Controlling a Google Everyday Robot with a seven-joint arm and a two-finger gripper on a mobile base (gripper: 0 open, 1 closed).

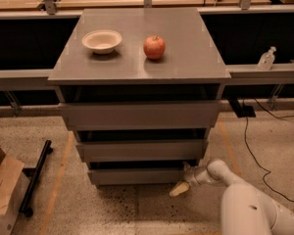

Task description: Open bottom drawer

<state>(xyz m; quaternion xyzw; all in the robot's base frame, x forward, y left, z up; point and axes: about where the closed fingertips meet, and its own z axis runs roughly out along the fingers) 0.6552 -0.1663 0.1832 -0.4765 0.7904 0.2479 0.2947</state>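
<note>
The bottom drawer (137, 176) is the lowest and narrowest of three plain grey fronts in the grey cabinet (139, 114). Its front sits about flush, with a dark gap above it. My gripper (183, 180) is low down at the right end of this drawer front, touching or almost touching its corner. The white arm (245, 204) reaches in from the lower right.
A white bowl (102, 41) and a red apple (154, 47) sit on the cabinet top. A cardboard box (2, 195) and a black bar (35, 177) lie on the floor at left. A cable (247, 146) runs along the floor at right. A plastic bottle (266, 58) stands on the right ledge.
</note>
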